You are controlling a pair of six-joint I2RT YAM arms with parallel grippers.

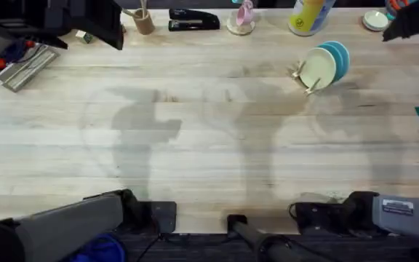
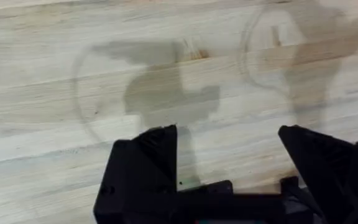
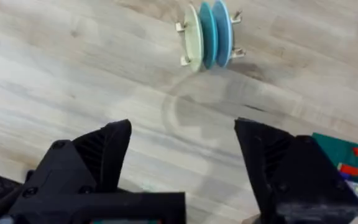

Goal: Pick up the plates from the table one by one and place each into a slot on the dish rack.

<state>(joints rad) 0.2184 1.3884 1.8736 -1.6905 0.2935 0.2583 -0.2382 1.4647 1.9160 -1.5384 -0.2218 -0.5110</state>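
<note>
You look finished: all three plates (image 1: 327,64) stand upright in the dish rack (image 3: 184,45) at the desk's (image 1: 195,145) far right, none left lying flat. Your left gripper (image 2: 229,146) and right gripper (image 3: 182,140) both hover with fingers spread, holding nothing.

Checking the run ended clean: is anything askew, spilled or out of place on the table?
Nothing stands out. Three plates stand on edge side by side in the dish rack, none toppled. Both the left gripper and right gripper are open and empty over bare table.
</note>
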